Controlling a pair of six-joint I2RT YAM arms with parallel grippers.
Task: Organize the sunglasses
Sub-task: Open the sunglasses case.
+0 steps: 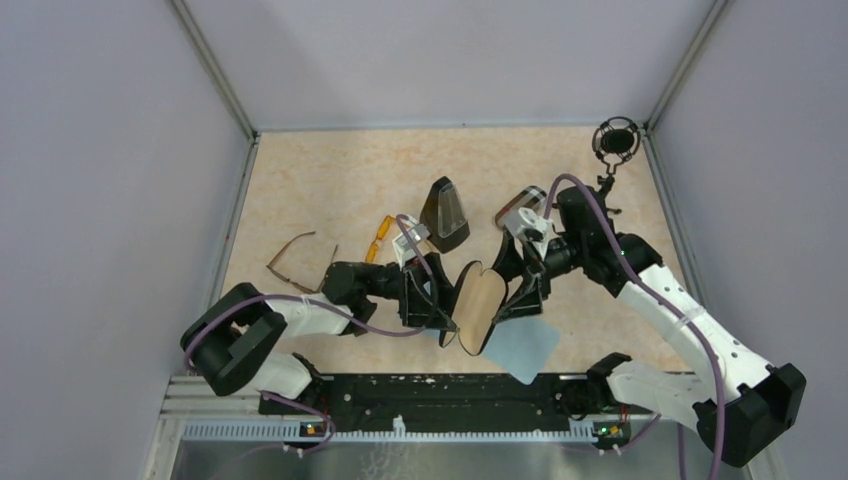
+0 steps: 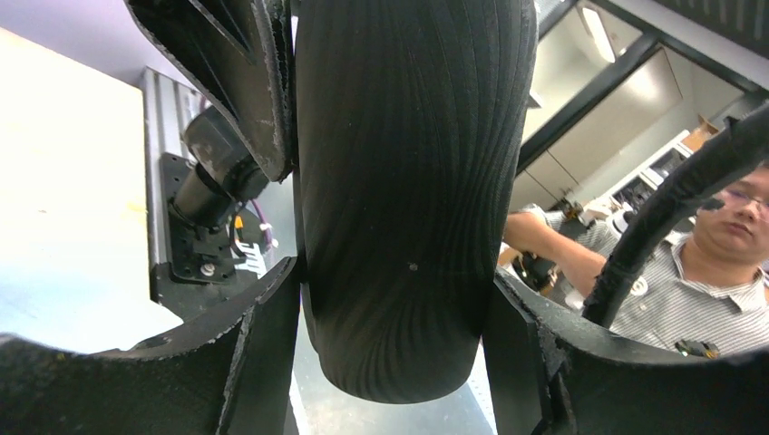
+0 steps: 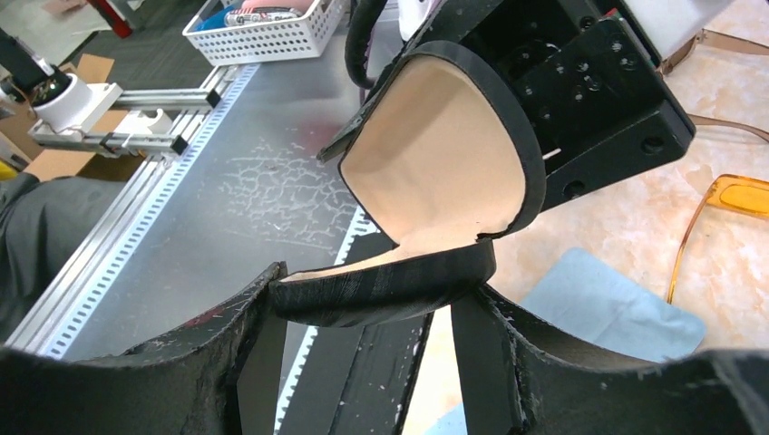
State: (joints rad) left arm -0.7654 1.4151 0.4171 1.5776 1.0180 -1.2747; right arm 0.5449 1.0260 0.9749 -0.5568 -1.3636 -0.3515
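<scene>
Two pairs of sunglasses lie on the table: a thin brown-framed pair (image 1: 295,262) at the left and an amber-lensed pair (image 1: 380,238) (image 3: 739,195) beside it. Neither gripper touches them. Both grippers hold an opened black clamshell case (image 1: 478,305) with tan lining (image 3: 435,163), lifted above the table's front. My left gripper (image 1: 443,305) (image 2: 394,362) is shut on one ribbed black half (image 2: 408,199), which fills the gap between its fingers. My right gripper (image 1: 520,295) (image 3: 372,308) is shut on the rim of the other half.
A black triangular case (image 1: 445,213) stands upright behind the grippers. A light blue cloth (image 1: 520,345) (image 3: 608,308) lies under the held case near the front edge. A microphone (image 1: 615,140) stands at the back right corner. Grey walls close in three sides.
</scene>
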